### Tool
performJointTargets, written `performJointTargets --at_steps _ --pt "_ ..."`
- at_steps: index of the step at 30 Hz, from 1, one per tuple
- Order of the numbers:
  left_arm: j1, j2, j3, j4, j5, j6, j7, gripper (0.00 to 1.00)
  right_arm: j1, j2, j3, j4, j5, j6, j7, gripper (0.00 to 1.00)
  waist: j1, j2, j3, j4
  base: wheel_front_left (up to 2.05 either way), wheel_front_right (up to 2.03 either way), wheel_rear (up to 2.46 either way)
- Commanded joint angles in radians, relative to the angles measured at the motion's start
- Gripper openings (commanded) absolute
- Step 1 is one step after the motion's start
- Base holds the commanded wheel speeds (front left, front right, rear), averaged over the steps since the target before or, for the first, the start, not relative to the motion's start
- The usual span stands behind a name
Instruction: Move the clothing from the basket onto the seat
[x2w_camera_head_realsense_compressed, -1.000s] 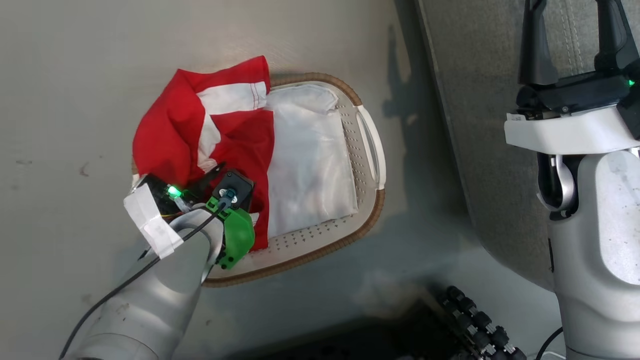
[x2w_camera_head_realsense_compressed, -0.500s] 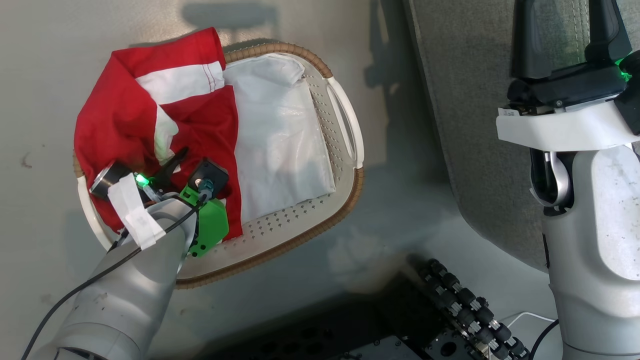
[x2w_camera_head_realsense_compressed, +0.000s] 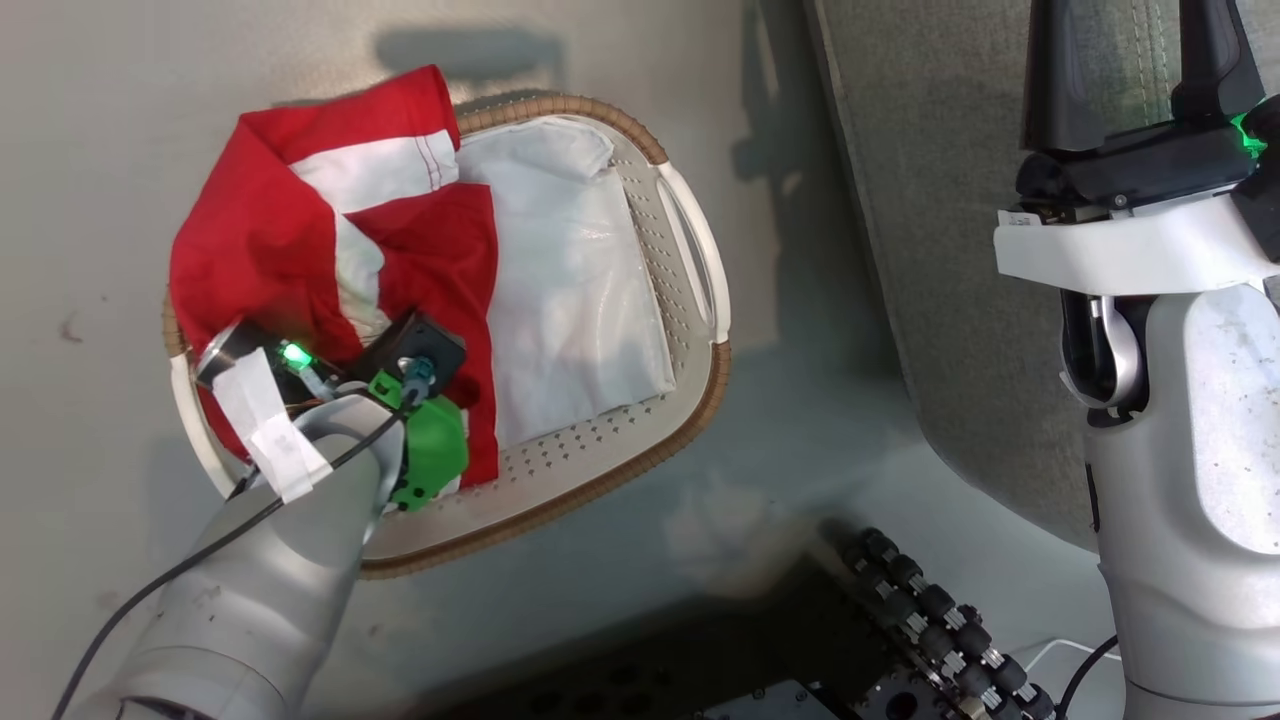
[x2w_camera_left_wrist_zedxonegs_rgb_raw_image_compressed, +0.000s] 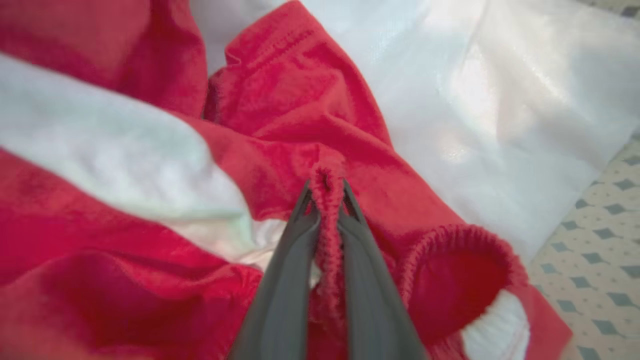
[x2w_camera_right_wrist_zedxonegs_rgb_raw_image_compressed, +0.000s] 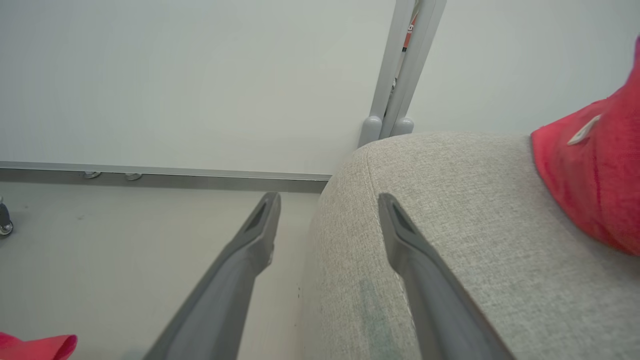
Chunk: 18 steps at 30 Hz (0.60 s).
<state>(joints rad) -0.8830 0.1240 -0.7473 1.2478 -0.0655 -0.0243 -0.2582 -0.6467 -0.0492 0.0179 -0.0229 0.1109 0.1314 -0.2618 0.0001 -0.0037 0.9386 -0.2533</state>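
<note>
**Left tool (x2w_camera_left_wrist_zedxonegs_rgb_raw_image_compressed: 326, 192) pinched clothing (x2w_camera_head_realsense_compressed: 300, 240) in basket (x2w_camera_head_realsense_compressed: 640, 470)**

Its jaws were closed on a ridge of red fabric, the heap lying beside a white liner sheet (x2w_camera_head_realsense_compressed: 580, 290). The right tool (x2w_camera_right_wrist_zedxonegs_rgb_raw_image_compressed: 327, 205) hung spread wide and empty at the edge of the grey seat (x2w_camera_right_wrist_zedxonegs_rgb_raw_image_compressed: 450, 200).
</note>
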Motion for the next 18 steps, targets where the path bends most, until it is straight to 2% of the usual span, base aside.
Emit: performJointTargets --at_steps 1,9,18 --pt "0.018 -0.005 -0.004 -0.037 -0.007 -0.010 -0.007 0.00 -0.004 -0.002 -0.004 0.007 -0.009 -0.001 -0.005 1.00 -0.0001 0.0037 -0.030 0.019 0.00 0.00 0.00" --pt "0.132 0.014 0.001 -0.348 -0.031 -0.059 -0.007 0.00 0.045 -0.003 -0.027 0.032 -0.049 -0.001 -0.005 1.00 -0.0001 0.0037 -0.151 0.083 0.00 0.00 0.00" --pt "0.261 0.024 0.036 -0.631 -0.052 -0.077 -0.008 0.00 0.147 -0.003 -0.070 0.080 -0.112 -0.001 -0.005 1.00 -0.0001 0.0037 -0.353 0.179 0.00 0.00 0.00"
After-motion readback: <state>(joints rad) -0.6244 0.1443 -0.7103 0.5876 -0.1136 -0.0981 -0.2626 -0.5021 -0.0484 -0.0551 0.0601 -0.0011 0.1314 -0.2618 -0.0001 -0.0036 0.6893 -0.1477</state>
